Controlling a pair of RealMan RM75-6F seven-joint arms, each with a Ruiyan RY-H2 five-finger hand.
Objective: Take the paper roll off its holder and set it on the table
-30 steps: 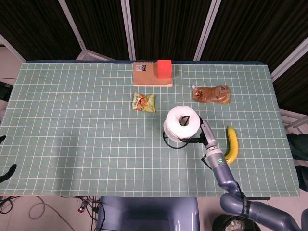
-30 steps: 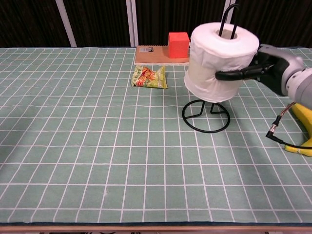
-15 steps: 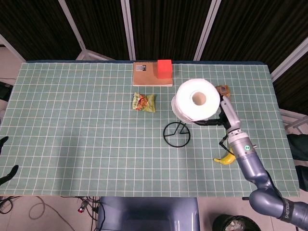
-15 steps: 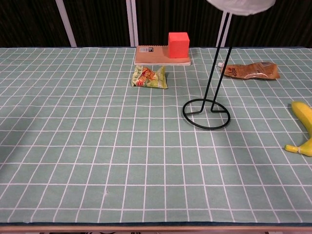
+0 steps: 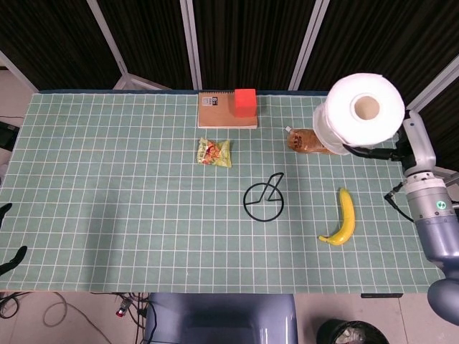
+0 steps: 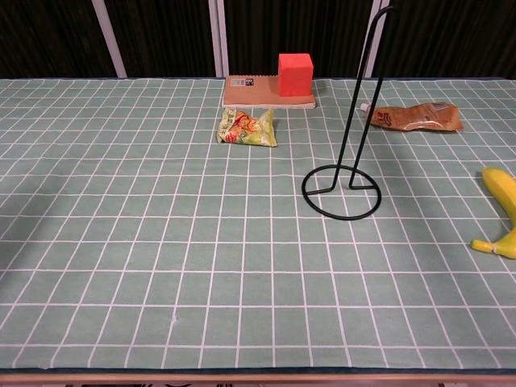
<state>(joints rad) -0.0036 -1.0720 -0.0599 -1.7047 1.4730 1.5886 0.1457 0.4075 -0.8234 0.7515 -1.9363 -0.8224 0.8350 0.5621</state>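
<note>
The white paper roll [image 5: 358, 118] hangs in the air at the right of the head view, above the brown pouch, and my right hand [image 5: 401, 149] grips its side. The black wire holder [image 5: 264, 201] stands bare on the table's middle; the chest view shows its ring base and tall hooked rod [image 6: 359, 105]. The roll and the hand are out of the chest view. My left hand shows at the left edge of the head view.
A banana [image 5: 343, 217] lies right of the holder. A brown pouch [image 6: 415, 117] lies at the back right, a green snack bag [image 5: 214, 152] left of the holder. A red cube [image 5: 245, 102] sits on a brown notebook [image 5: 219, 111] at the far edge.
The roll came up off the holder's rod and moved up and to the right, held by my right hand. The holder now stands bare, and the banana is uncovered.
</note>
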